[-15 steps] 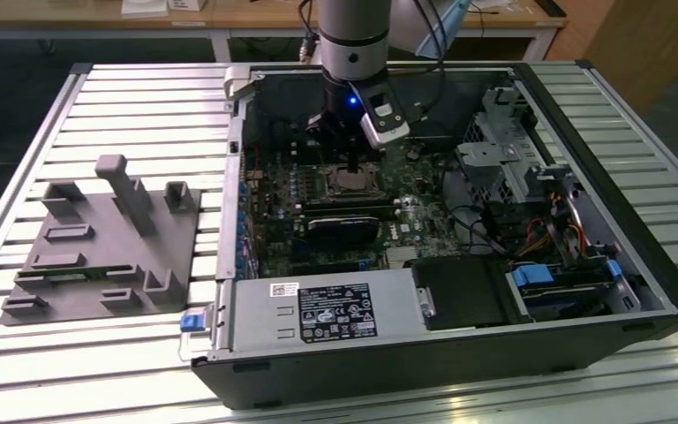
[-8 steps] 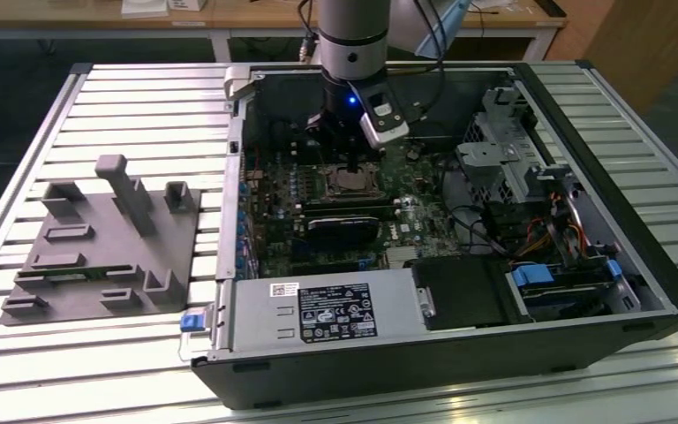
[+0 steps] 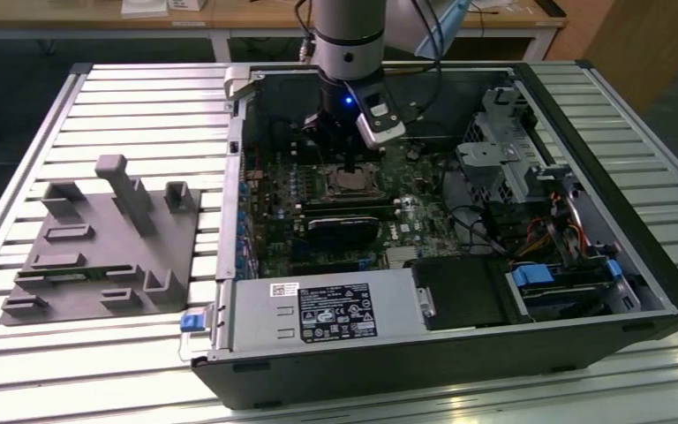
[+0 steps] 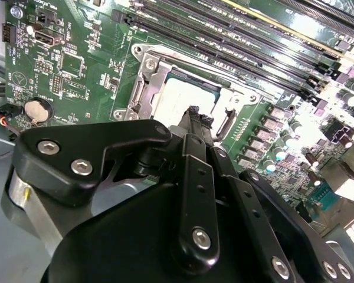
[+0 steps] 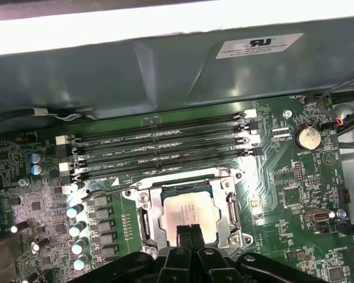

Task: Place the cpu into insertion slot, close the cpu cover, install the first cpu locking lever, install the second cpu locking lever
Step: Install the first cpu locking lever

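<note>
The pale silver cpu [image 5: 186, 206] lies flat in the insertion slot [image 3: 349, 181] on the green motherboard, and it also shows in the second wrist view as the cpu [image 4: 174, 94]. The silver cpu cover [image 5: 148, 219] lies down around it as a frame, with the chip showing through its window; the cover [image 4: 146, 82] looks the same in the second wrist view. My gripper [image 5: 189, 232] hangs just over the socket's near edge with its black fingers pressed together and nothing between them. It shows the same way as the gripper [image 4: 193, 115], and as the gripper [image 3: 348, 162] under the arm.
Long black memory slots [image 5: 165, 141] run beside the socket, toward the case wall [image 5: 165, 71]. A black card [image 3: 342, 231], the power supply [image 3: 315, 314] and a drive cage [image 3: 504, 150] crowd the case. A grey fixture [image 3: 98, 256] stands at the exterior view's left.
</note>
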Controlling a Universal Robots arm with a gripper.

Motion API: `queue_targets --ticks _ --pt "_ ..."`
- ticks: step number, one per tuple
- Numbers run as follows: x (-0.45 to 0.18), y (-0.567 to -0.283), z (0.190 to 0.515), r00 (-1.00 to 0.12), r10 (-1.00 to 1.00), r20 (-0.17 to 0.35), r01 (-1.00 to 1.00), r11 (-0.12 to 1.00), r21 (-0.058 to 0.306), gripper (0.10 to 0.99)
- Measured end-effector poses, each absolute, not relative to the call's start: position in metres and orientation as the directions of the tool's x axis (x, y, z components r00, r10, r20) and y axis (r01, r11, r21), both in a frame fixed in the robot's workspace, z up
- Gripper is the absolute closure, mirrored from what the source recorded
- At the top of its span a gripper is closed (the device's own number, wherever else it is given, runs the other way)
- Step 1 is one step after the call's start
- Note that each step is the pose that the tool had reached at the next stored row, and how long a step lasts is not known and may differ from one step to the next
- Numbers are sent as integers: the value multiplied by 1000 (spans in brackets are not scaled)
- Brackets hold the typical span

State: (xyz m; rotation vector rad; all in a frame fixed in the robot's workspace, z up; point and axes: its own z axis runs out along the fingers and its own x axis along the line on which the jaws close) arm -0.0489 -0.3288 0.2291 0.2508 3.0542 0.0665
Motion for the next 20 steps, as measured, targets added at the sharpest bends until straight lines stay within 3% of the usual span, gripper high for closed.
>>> queue_targets --ticks 20 --pt "-58 -329 229 -984 164 -73 161 986 49 980"
